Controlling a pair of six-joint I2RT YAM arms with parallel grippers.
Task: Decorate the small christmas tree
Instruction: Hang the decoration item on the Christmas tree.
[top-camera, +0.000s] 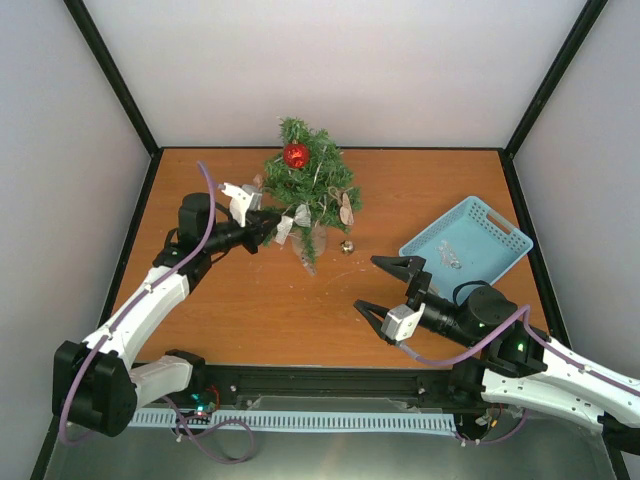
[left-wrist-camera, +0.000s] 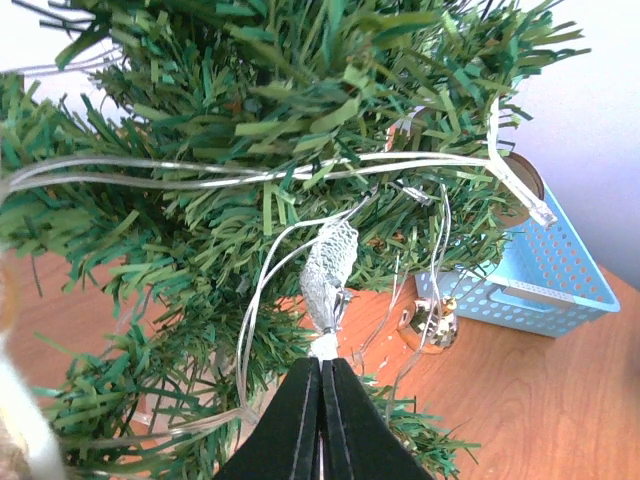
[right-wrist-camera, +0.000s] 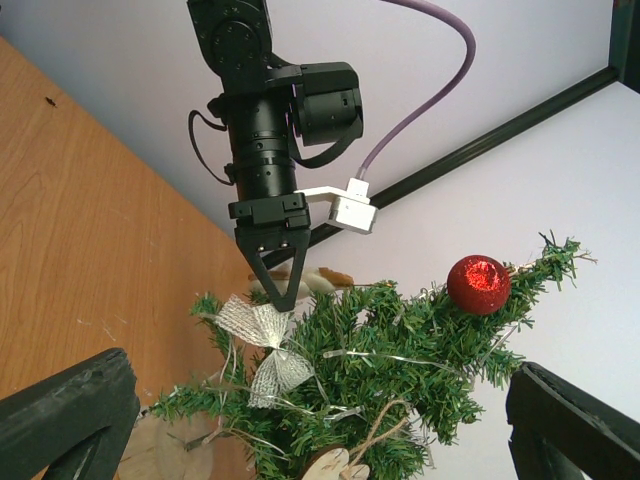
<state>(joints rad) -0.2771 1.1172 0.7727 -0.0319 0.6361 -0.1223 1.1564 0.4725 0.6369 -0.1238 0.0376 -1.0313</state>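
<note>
The small christmas tree (top-camera: 312, 190), a bushy green cone-shaped artificial conifer, stood at the rear centre of the brown wooden table (top-camera: 250, 300). The left gripper (left-wrist-camera: 322, 362) was shut at the edge of one loop of a silver mesh ribbon bow (left-wrist-camera: 328, 262) against the tree's left branches. The right gripper (top-camera: 367, 283) hung spread wide and empty, near the tree's right front. A red glitter ball (top-camera: 296, 155) sat near the treetop. A light blue plastic basket (top-camera: 465, 243) lay at the right.
</note>
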